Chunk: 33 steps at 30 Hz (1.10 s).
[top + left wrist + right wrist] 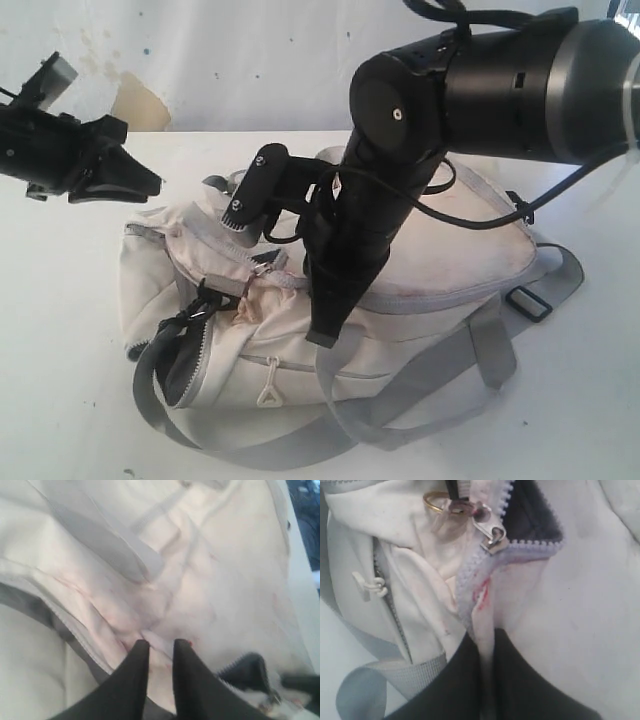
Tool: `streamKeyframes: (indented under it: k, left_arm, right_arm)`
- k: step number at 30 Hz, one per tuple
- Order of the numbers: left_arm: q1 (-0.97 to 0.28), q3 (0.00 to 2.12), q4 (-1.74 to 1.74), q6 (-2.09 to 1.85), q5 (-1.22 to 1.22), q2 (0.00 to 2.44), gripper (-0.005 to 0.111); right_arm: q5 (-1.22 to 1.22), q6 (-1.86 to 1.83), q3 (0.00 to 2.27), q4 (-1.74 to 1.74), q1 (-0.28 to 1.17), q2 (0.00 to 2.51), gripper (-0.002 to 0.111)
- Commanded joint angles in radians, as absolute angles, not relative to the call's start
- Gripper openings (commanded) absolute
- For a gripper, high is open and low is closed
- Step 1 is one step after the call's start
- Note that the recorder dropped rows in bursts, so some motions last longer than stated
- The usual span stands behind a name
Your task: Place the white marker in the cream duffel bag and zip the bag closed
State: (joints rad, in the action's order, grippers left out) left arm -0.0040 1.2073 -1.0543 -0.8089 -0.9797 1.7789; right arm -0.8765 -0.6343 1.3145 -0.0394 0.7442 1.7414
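- While the cream duffel bag (470, 260) lies on the desk (590, 400), zipper (470, 570) partly undone, the right end effector (486, 637) pinches a fabric fold beside it.
- The left end effector (159, 647) hangs near the bag, tips narrowly apart.

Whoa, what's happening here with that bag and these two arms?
A two-armed robot is working on a cream bag on a white table. The right gripper pinches a fold of the bag beside its zipper, which is partly open, dark lining showing. The left gripper is close over the fabric, jaws nearly together. No marker is in sight.
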Motion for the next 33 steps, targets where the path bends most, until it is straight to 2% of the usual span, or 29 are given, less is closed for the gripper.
streamKeyframes:
  k: [1,3,7,10,12,13,15,18,27,33]
  left_arm:
    - [-0.003,1.337,-0.987,-0.689,-0.98,1.821,0.061]
    - [-0.015,1.432,-0.883,-0.645,-1.061,1.877,0.071]
    - [-0.047,1.55,-0.797,-0.615,-1.068,1.983,0.071]
    - [-0.087,1.633,-0.769,-0.616,-1.062,2.062,0.071]
    - [-0.112,1.687,-0.769,-0.639,-1.01,2.097,0.072]
    - [-0.123,1.718,-0.769,-0.645,-0.985,2.107,0.075]
    - [-0.135,1.743,-0.769,-0.647,-0.987,2.112,0.079]
    - [-0.152,1.777,-0.763,-0.647,-1.045,2.125,0.081]
    - [-0.187,1.793,-0.696,-0.695,-1.009,2.165,0.081]
    - [-0.193,1.793,-0.7,-0.707,-0.995,2.171,0.081]
  right_arm:
    - [-0.909,-0.816,1.303,-0.037,0.749,1.738,0.0]
    - [-0.873,-0.87,1.288,-0.048,0.749,1.74,0.0]
    - [-0.81,-0.882,1.266,-0.05,0.749,1.749,0.0]
    - [-0.772,-0.604,1.266,-0.06,0.749,1.771,0.002]
    - [-0.761,-0.39,1.266,-0.081,0.749,1.776,0.018]
    - [-0.761,-0.272,1.278,-0.078,0.749,1.769,0.036]
    - [-0.771,-0.067,1.301,-0.063,0.742,1.757,0.055]
    - [-0.783,0.072,1.327,-0.034,0.718,1.738,0.075]
    - [-0.975,0.235,1.362,-0.046,0.626,1.714,0.076]
    - [-1.169,0.057,1.362,-0.226,0.616,1.712,0.076]
